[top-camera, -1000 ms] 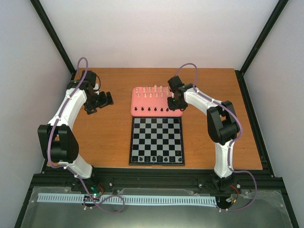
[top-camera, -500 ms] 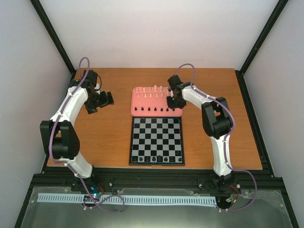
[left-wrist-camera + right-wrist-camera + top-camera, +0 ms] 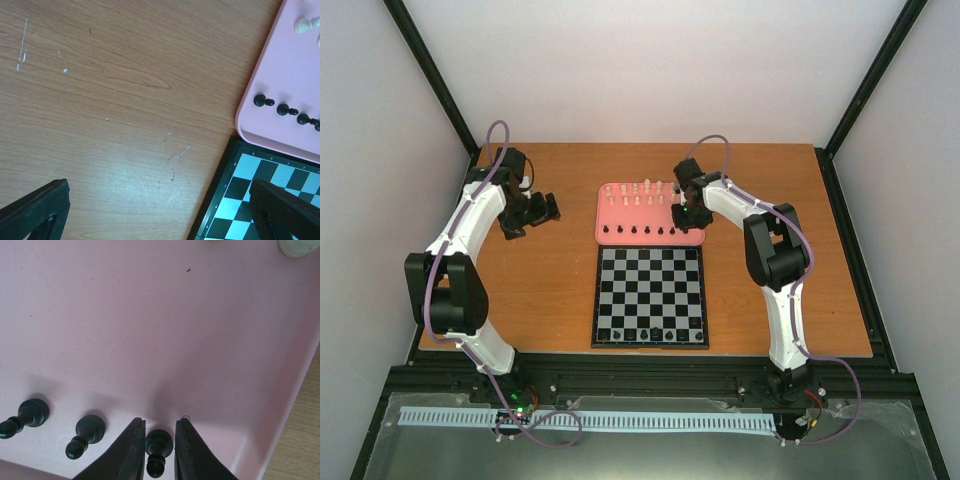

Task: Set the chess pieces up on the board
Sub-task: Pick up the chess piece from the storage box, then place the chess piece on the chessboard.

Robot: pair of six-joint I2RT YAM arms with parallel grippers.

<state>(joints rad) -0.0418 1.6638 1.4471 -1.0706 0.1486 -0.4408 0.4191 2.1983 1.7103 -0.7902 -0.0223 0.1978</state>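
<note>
Brackets end pawn [image 3: 159,442] with right hand [image 3: 160,422], newly shifted along tray [image 3: 150,315]; grip not confirmable. Holds left hand [image 3: 159,187] wide open.

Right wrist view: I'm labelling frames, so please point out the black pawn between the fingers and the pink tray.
black pawn [image 3: 158,444], right wrist view, on its rounded body.
pink tray [image 3: 150,315], right wrist view, on its bare floor.
</note>
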